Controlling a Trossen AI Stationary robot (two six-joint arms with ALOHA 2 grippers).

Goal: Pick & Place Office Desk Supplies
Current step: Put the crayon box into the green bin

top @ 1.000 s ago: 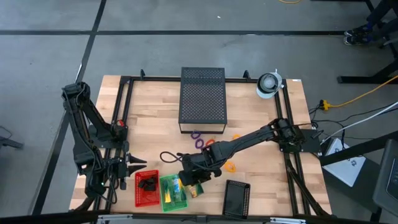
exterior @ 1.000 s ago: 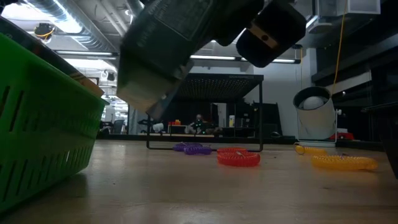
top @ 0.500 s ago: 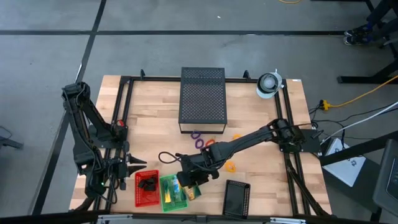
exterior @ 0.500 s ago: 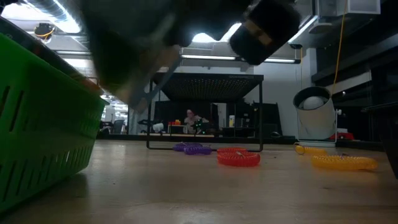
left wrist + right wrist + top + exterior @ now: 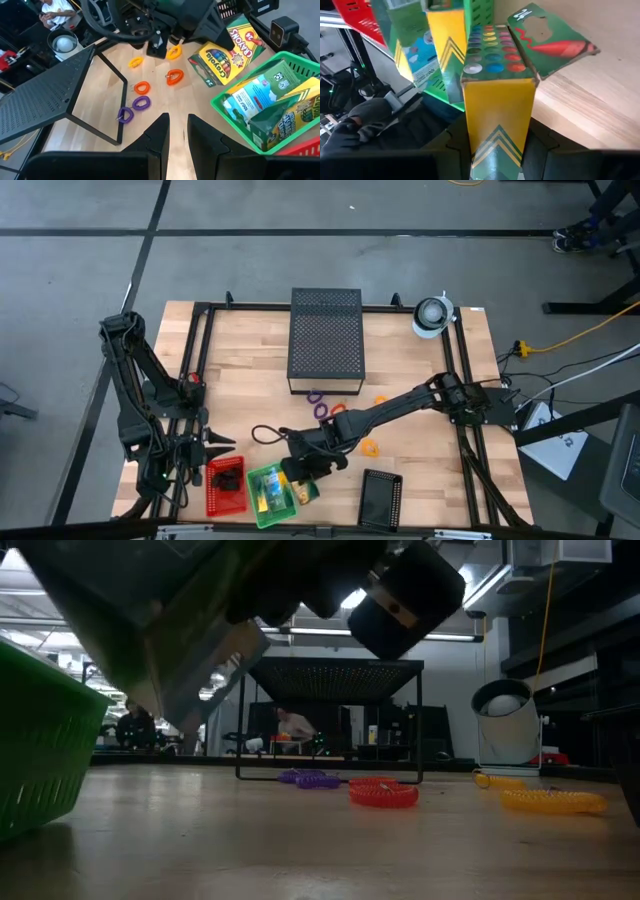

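my right gripper (image 5: pixel 496 150) clamps a crayon box (image 5: pixel 496 100) beside the green basket (image 5: pixel 268 505). left gripper (image 5: pixel 176 132) waits over the table's left edge, fingers slightly parted.

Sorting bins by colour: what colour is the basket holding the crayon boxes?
Green basket, clearest in the left wrist view.

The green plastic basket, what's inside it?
The green plastic basket holds crayon boxes and a blue-and-white packet; anything beneath them is covered.

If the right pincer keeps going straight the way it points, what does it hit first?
Probably the green basket: the right pincer, holding a crayon box, points at its near wall, with boxes already inside. Depth is unclear.
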